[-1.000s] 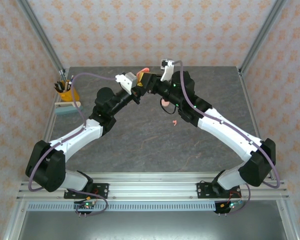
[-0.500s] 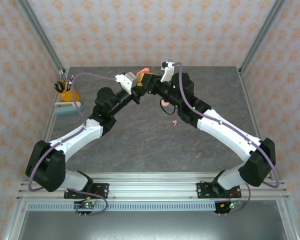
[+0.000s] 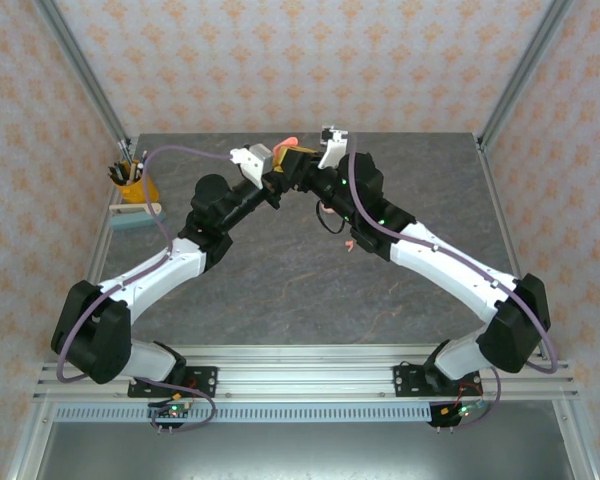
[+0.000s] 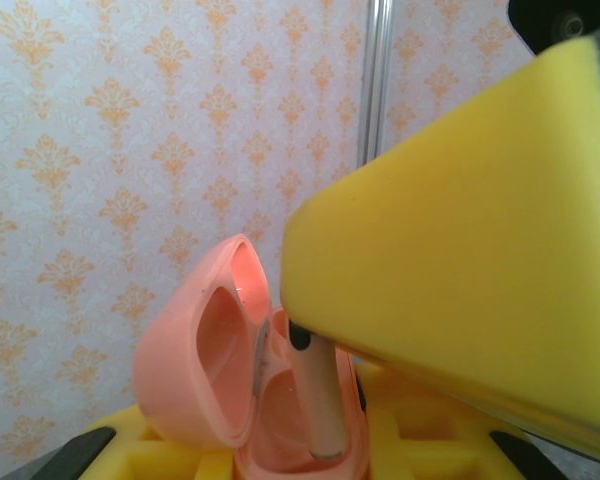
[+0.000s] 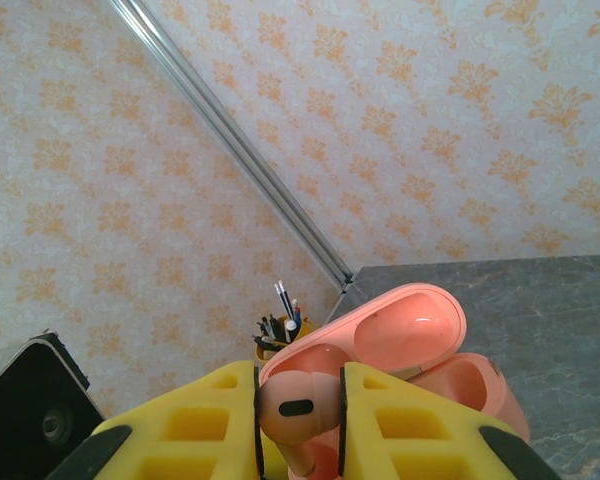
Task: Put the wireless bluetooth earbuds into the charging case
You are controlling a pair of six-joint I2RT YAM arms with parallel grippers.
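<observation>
We see both grippers meeting at 12 o'clock, nr the far edge of the table (image 3: 280, 290). L gripper (image 3: 273, 172) is clamped on the open pink charging case (image 4: 280, 440), lid at 9 o'clock in its wrist view. R gripper (image 5: 298, 432) pinches an earbud (image 5: 292, 405), stem tip inside the case's well. A second earbud (image 3: 350, 243) lies at 2 o'clock from centre, just beside the R arm. Pen cup (image 3: 132, 185) hugs the 9 o'clock edge. Free room: bare tabletop twd 6 o'clock.

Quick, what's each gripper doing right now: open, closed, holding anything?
Left gripper: closed, holding the open pink charging case.
Right gripper: closed on one earbud, its stem down in the case.
</observation>
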